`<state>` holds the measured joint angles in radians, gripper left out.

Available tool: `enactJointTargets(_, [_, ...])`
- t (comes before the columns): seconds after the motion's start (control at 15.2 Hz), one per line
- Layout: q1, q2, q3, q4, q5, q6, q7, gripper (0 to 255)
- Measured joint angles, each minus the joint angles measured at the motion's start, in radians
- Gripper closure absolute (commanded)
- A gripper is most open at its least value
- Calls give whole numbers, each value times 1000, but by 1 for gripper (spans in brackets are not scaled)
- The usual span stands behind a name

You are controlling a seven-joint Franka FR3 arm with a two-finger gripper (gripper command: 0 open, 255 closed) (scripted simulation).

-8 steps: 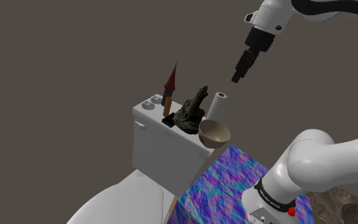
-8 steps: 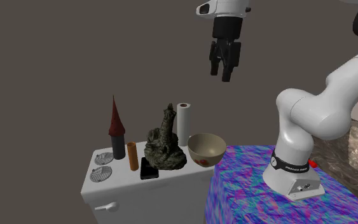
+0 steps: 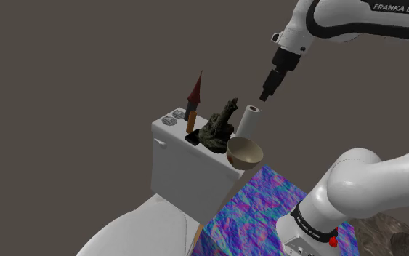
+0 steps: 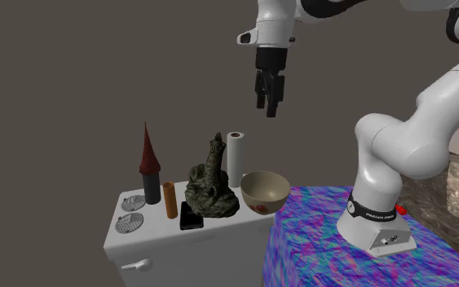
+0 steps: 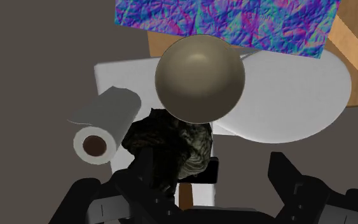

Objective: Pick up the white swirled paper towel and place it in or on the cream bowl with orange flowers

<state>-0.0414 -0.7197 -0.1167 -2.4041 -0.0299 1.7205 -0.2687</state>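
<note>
Surface: white toilet tank [image 3: 183, 161], plain brown wall behind.
Roll: white paper towel roll [image 3: 250, 119] upright on tank, just beside cream bowl [image 3: 244, 151] — untouched.
Gripper: black gripper [image 3: 267, 92] above roll, fingers spread, empty.
Left: grasp, lift, place — everything.

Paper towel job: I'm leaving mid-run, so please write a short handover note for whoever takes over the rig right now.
Gripper: open, fingers apart, holding nothing, in the air above the things on the toilet tank.
Paper towel: upright on the tank, next to the bowl and a dark figurine.
Bowl: empty.
Done: nothing gripped yet.
Left: lower onto the roll, close the fingers, lift it, set it in the bowl.
</note>
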Motion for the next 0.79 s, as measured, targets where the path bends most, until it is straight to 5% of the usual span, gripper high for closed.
enactJointTargets(0.79, [-56,304,-195,0,-66,265,-199,0])
